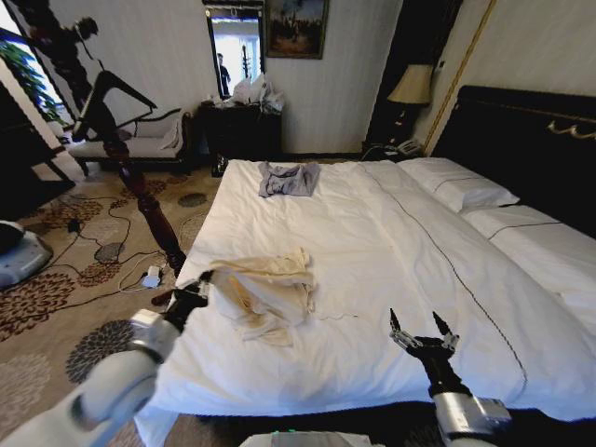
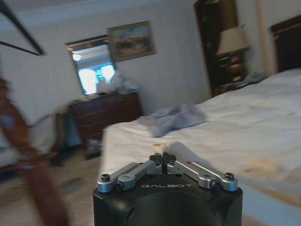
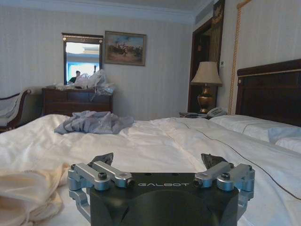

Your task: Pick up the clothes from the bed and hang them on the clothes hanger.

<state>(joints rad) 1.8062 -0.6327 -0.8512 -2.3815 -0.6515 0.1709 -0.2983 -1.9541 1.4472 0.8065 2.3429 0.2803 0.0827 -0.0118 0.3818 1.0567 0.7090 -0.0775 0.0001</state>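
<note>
Right gripper (image 1: 424, 333) low over the near part of the bed (image 1: 391, 242), fingers spread wide, nothing between them, arm coming up from the bottom edge and pointing toward the far wall. Right wrist view reads "GALBOT" on the black gripper body, with both dark fingertips (image 3: 104, 158) well apart above the duvet. Left gripper (image 1: 200, 285) at the bed's near left edge, arm stretched in from the lower left, tips right at the clothes (image 1: 265, 293), a pale cream heap lying crumpled just beyond and to the right of it. Left wrist view also shows "GALBOT"; linkages folded inward, jaws pinched narrow on a small cream fold of the clothes (image 2: 164, 147). Head view alone shows the whole heap spread between the two grippers, nearer the left one. Farther up the bed from both grippers, a grey garment (image 1: 288, 179). Beyond: dresser (image 3: 77, 101), mirror (image 3: 83, 58), framed picture (image 3: 124, 48), lamp (image 3: 206, 84) beside the headboard.
</note>
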